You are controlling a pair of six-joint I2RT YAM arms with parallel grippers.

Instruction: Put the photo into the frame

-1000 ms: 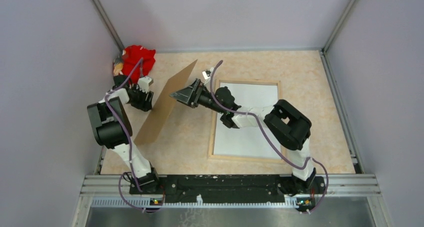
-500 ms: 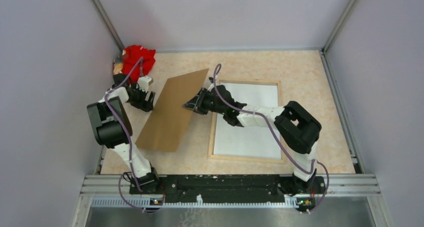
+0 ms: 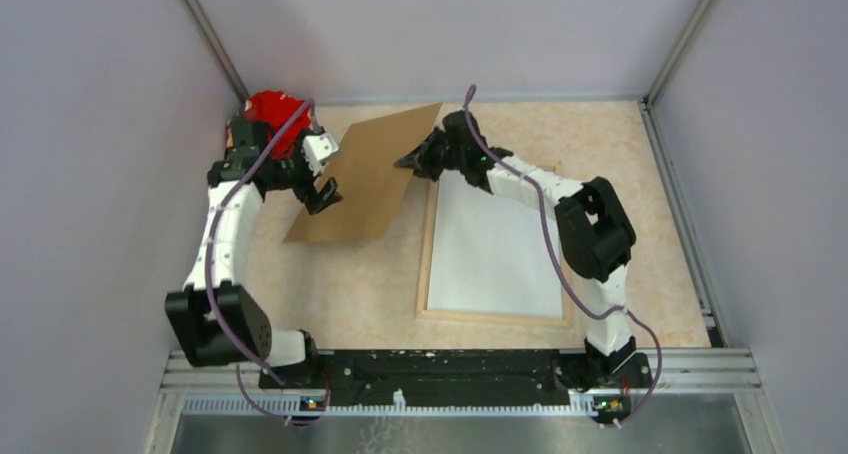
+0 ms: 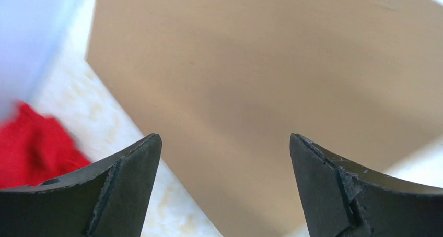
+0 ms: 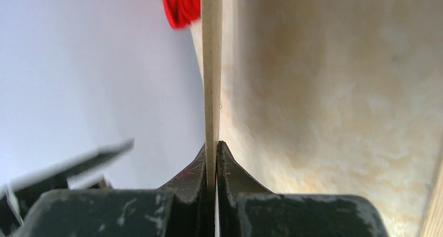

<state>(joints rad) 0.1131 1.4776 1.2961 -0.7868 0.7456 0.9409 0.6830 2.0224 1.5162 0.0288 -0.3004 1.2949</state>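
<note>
r gripper (image 3: 409, 161) pinches brown board (image 3: 360, 179) edge; l gripper (image 3: 327, 191) wide open; frame (image 3: 426, 264) pale wood rim, white inside.

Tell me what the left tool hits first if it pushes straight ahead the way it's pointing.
The brown backing board. It fills the view between the open fingers of the left tool, so it looks first in line, though how far off it lies is unclear.
</note>
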